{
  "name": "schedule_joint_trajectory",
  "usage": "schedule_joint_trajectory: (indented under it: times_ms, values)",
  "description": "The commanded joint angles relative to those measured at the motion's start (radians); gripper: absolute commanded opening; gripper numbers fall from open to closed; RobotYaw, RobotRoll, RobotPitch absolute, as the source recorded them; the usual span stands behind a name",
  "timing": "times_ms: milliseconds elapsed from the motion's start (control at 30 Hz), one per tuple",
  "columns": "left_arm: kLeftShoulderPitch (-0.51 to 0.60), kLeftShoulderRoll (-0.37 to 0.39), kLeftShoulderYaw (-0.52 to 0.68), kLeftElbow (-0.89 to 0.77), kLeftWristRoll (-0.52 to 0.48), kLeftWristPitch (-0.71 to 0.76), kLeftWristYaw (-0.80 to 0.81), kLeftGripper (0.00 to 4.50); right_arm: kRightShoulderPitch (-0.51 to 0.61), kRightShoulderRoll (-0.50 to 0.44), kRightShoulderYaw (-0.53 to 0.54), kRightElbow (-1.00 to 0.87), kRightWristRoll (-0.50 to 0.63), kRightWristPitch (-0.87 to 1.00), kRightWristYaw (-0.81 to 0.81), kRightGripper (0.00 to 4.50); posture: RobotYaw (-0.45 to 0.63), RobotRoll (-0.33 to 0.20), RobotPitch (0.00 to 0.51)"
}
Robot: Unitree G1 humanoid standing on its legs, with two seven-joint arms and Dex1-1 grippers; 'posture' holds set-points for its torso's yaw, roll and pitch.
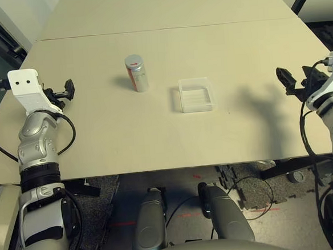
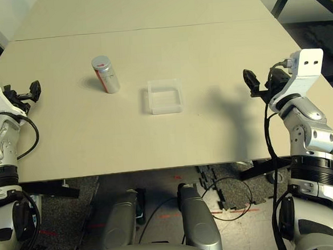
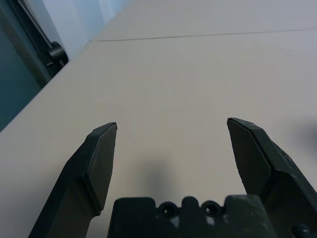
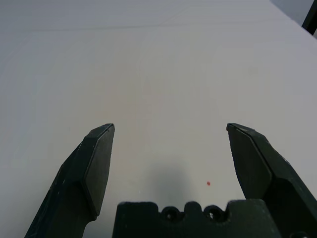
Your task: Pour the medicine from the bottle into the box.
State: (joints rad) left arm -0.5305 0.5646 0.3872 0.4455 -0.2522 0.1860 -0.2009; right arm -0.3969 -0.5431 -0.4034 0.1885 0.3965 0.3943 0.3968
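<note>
Pale table (image 1: 173,141) — seamed, patterned mats (image 1: 103,206), floor (image 1: 180,244)

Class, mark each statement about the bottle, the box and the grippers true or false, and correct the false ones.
1. The bottle stands upright on the table. True.
2. The box is to the left of the bottle. False: it is to the right of the bottle, seen from the robot.
3. The left gripper is closed around the bottle. False: its fingers are wide open and hold nothing.
4. The right gripper's fingers are spread apart. True.
5. The bottle's cap lies on the table. False: it is on top of the bottle.
6. The bottle and the box stand apart, not touching. True.
</note>
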Motion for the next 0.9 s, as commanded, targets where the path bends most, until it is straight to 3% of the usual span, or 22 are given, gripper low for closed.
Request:
schedule_joint_trajectory:
  times_ms: [33,333,633,900]
  values:
    - [0.002,-0.004,0.007,0.034,0.009,-0.021,0.01,4.46,0.037,-0.013,-0.013,-0.044,0.014,0.019,0.01,4.5,0.07,0.0,0.199]
    - [-0.051,-0.01,-0.019,0.112,0.015,-0.057,-0.003,4.46,0.073,-0.012,-0.021,-0.086,0.021,0.036,0.004,4.5,0.04,0.0,0.197]
    - [-0.113,0.017,-0.023,0.183,0.013,-0.086,-0.045,4.46,0.03,-0.023,-0.017,-0.062,0.052,0.092,0.018,4.5,0.05,0.0,0.176]
    - [-0.025,0.046,-0.052,0.064,-0.038,0.005,-0.257,4.46,0.045,0.008,0.077,-0.109,0.079,0.164,0.105,4.5,0.07,0.0,0.16]
